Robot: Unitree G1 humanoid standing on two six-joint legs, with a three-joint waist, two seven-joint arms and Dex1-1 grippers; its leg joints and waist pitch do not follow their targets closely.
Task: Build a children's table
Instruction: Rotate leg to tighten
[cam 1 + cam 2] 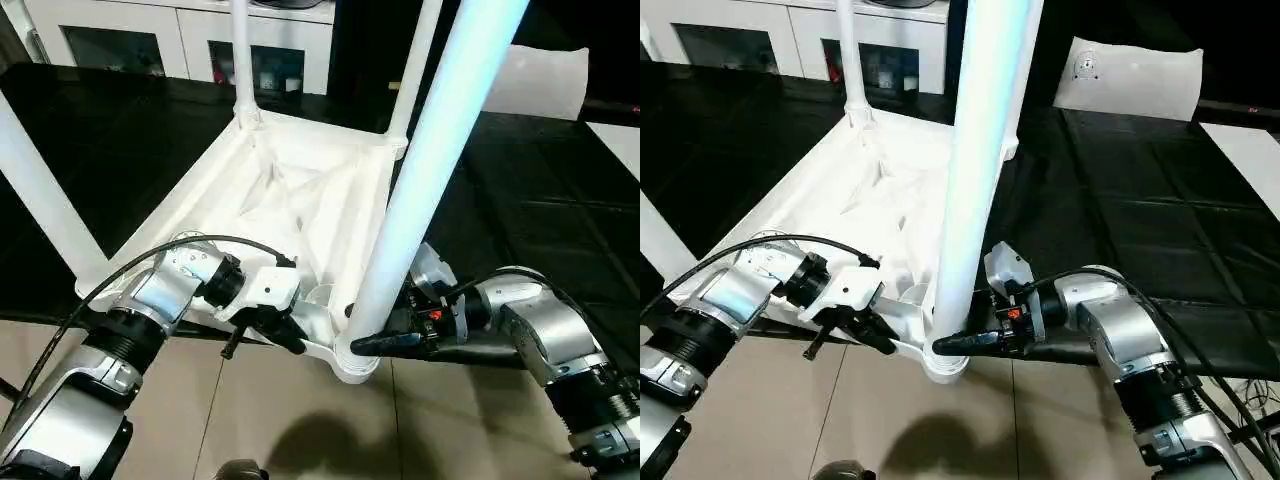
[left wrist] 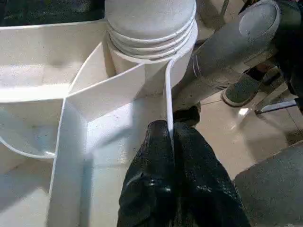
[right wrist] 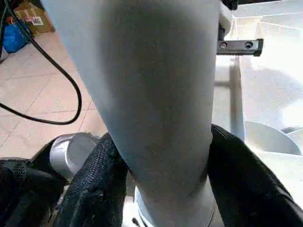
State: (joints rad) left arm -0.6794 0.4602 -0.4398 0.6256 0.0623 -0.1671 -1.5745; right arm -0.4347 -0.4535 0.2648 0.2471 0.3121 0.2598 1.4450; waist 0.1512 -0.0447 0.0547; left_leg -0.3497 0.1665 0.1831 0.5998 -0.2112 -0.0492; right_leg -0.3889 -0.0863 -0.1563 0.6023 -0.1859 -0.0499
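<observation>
Right tool [image 1: 355, 344] clamps near leg [image 1: 420, 190]; left tool [image 2: 173, 156] pinches rim [image 2: 167, 101].

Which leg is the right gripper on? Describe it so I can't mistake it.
The white tabletop lies upside down on the black surface. At its nearest corner, over the tiled floor, stands the leg clasped low by the right gripper. It looks thickest and closest; the other legs stand farther away.
</observation>
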